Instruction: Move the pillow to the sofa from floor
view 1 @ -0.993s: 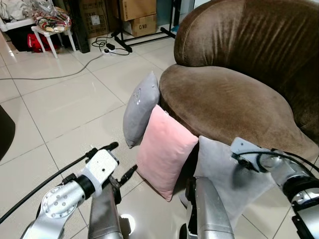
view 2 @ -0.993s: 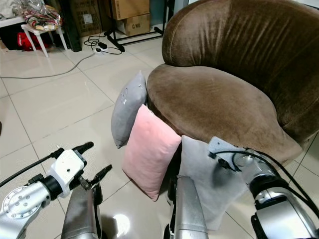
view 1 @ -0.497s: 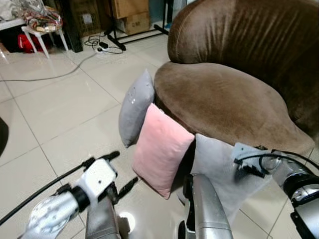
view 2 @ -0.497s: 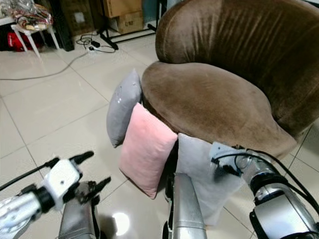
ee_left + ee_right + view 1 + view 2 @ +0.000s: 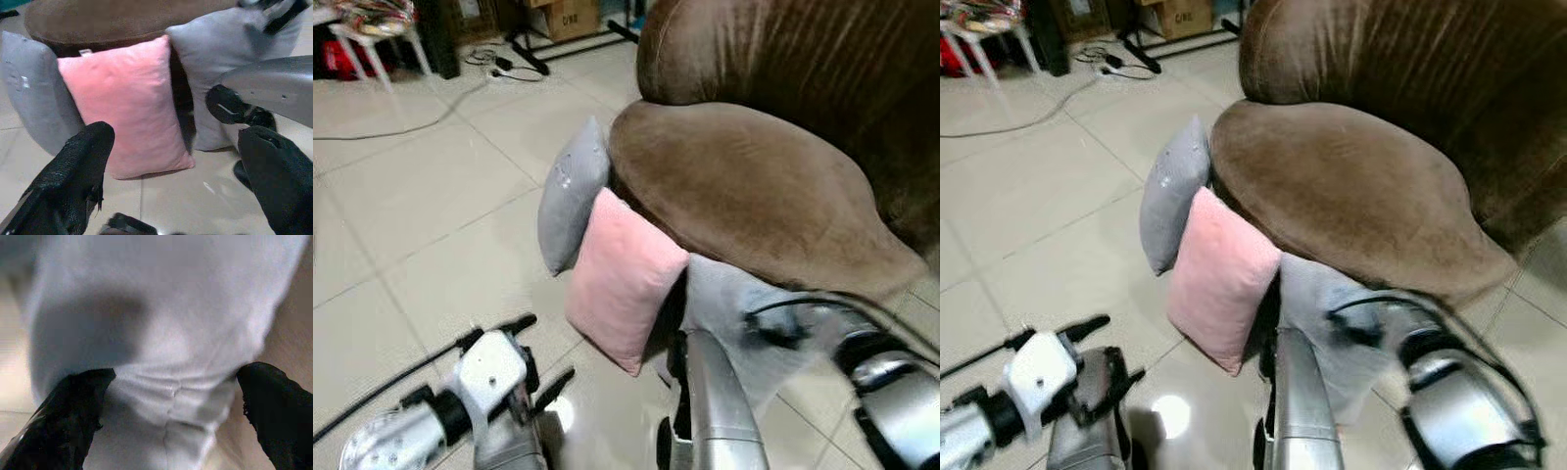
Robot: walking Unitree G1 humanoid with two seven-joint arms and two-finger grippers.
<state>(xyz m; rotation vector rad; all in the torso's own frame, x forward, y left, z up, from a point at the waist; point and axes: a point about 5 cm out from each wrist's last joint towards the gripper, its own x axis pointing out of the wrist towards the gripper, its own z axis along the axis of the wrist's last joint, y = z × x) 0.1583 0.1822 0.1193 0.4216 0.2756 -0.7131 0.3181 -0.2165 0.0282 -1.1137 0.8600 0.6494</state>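
Against the front of the brown velvet sofa (image 5: 754, 186) three cushions stand on the glossy tiled floor (image 5: 440, 215): a dark grey pillow (image 5: 570, 196), a pink rectangular pillow (image 5: 622, 279), then a pale grey fabric pillow (image 5: 230, 73). Low at left, the left gripper (image 5: 181, 171) hangs spread wide, empty, facing the pink one. Rightward, the right gripper (image 5: 171, 396) straddles the pale pillow's puckered corner, fingers apart. It looks light, soft and squashy; pinching a corner deep seems best.
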